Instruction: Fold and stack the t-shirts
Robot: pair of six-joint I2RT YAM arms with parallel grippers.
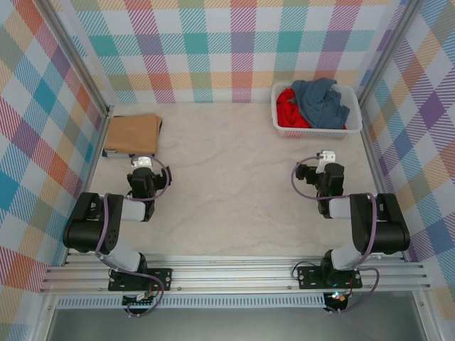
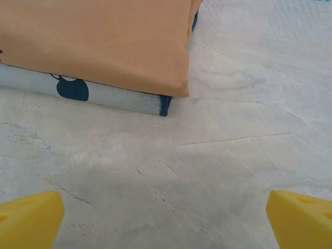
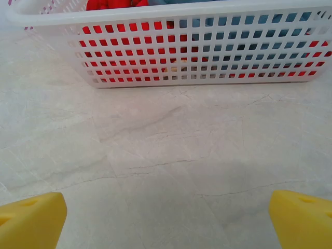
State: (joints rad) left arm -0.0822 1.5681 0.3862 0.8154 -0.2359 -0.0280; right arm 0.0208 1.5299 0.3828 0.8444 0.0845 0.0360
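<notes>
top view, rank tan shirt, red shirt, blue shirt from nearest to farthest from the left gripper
From the left gripper:
1. tan shirt, folded, just ahead, far left
2. red shirt, left end of the basket
3. blue shirt, right of the red

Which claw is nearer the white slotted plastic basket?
Right. The right claw sits just in front of the basket; the left claw is across the table beside the folded tan-brown cloth t-shirt.

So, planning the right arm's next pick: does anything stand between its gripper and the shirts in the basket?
Only the near wall of the white basket: it stands between the open right gripper and the red shirt and blue shirt inside. Reaching over the rim looks necessary.
</notes>
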